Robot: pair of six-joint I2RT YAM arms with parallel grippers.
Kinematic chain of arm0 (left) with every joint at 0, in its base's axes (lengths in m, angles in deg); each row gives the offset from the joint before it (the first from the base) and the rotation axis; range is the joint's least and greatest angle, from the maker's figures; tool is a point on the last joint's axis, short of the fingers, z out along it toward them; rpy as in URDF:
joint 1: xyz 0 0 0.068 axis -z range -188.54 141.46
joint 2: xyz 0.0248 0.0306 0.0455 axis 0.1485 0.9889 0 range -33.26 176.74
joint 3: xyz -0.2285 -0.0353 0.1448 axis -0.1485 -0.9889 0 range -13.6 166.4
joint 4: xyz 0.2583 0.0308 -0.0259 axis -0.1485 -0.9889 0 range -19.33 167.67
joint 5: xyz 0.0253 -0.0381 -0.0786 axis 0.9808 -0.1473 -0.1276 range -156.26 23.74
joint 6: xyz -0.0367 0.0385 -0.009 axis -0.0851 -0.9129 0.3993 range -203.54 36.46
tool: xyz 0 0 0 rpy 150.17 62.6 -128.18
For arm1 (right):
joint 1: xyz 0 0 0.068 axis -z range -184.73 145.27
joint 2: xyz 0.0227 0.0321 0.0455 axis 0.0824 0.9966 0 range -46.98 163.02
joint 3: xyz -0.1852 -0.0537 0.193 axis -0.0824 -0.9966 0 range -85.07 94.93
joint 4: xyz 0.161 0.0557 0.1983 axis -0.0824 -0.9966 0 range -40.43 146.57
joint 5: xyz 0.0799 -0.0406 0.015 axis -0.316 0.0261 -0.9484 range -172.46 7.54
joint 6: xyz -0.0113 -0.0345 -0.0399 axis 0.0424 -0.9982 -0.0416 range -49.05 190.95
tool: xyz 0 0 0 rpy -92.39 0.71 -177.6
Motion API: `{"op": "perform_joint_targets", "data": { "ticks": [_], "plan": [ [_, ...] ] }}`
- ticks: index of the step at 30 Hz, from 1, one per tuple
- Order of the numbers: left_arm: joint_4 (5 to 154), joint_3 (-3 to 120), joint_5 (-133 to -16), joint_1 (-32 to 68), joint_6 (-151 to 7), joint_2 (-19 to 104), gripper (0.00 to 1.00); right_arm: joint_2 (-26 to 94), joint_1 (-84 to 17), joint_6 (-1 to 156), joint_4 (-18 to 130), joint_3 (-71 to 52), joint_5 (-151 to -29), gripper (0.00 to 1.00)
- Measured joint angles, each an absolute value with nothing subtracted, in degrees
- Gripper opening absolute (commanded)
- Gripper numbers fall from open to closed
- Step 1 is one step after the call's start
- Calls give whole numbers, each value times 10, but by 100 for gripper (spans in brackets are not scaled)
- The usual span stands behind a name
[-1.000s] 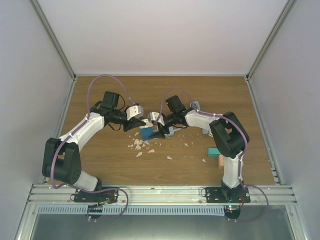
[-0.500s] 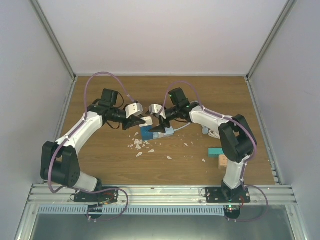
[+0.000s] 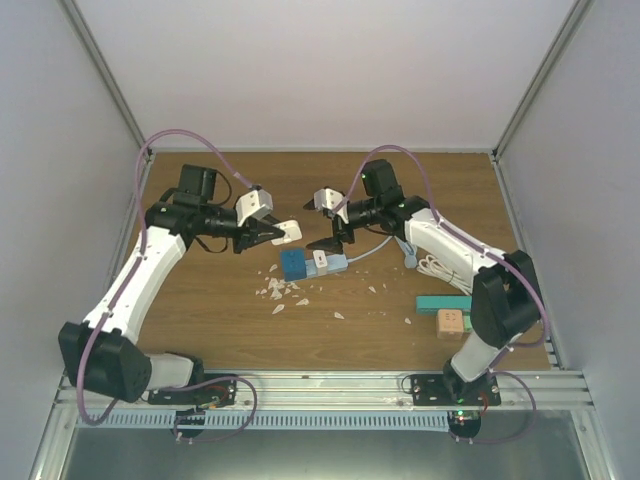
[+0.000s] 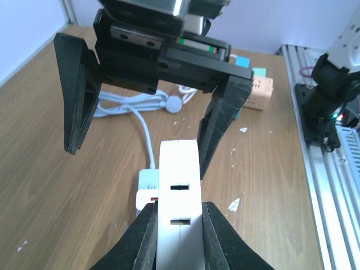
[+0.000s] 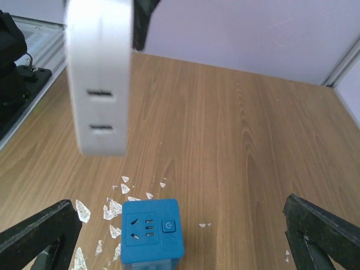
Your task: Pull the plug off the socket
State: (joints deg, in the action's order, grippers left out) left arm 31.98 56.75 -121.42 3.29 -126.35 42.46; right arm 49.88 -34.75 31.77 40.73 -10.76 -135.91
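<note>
Over the left half of the worktop the left arm reaches up and inward, its claw clamped on the white plug, which hangs in the air clear of the blue socket. Just below, that socket sits among white chips with a power symbol on its button and a white adapter against its right side. Further right the right arm arches over, its claw spread wide and holding nothing, with a teal block and a wooden block near the right edge.

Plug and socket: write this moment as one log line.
left gripper: shut on plug | right gripper: open | plug: apart from socket
</note>
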Motion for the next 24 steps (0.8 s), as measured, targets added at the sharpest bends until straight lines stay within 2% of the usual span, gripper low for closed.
{"op": "perform_joint_targets", "data": {
  "ticks": [10,24],
  "plan": [
    [287,597,-1277,33,-1223,385,0,456,-339,368,386,-103,-1341,100],
    [357,597,-1359,33,-1096,366,0,452,-360,500,469,-81,-1357,100]
  ]
}}
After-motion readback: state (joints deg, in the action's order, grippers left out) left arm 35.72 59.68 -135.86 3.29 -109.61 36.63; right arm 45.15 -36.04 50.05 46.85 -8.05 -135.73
